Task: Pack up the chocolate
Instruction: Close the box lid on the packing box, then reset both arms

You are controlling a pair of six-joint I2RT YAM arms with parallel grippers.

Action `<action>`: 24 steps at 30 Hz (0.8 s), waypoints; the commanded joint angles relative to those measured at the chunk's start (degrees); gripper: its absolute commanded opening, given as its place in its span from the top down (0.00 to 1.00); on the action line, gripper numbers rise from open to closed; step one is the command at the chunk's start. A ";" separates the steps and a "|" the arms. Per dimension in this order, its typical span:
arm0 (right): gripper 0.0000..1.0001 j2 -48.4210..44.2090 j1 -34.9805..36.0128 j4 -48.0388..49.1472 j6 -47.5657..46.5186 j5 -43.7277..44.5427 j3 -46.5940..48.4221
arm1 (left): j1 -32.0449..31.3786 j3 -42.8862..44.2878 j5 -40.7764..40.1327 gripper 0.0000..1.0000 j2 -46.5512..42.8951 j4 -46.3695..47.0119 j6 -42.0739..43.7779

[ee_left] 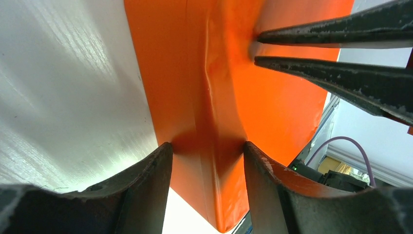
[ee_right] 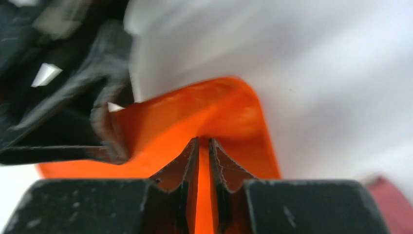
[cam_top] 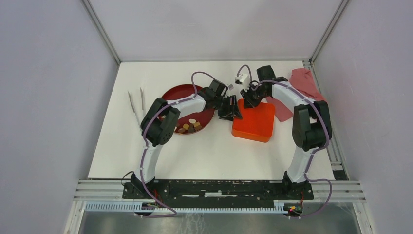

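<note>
On tabletop, centre: orange box (cam_top: 253, 126). Left hand (ee_left: 207, 148) clamps its 9 o'clock edge; right hand (ee_right: 204, 141) narrow, tips on box, grip unclear. Chocolate (cam_top: 190, 126) on red plate (cam_top: 176, 89), 9 o'clock of box.

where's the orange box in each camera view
top external: orange box right of centre, between the two arms' tips.
left wrist: the box fills the middle, top to bottom, between this camera's own fingers.
right wrist: the box sits centre to lower left, behind this camera's own fingers.
shared landmark: the right gripper, at the box's edge in all three.
</note>
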 commanded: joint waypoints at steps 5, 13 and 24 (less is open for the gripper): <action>0.79 0.75 -0.34 -9.17 -1.51 0.00 9.11 | 0.18 -2.79 -0.59 0.39 -1.93 -0.23 -0.79; 0.58 -10.59 -10.61 -11.49 -2.40 -2.89 16.52 | 1.42 -5.79 -1.31 0.40 -11.55 -2.33 1.05; 0.92 -23.52 -21.41 5.31 3.64 13.54 -22.88 | 1.74 -14.86 -12.92 0.81 -19.92 -7.24 6.44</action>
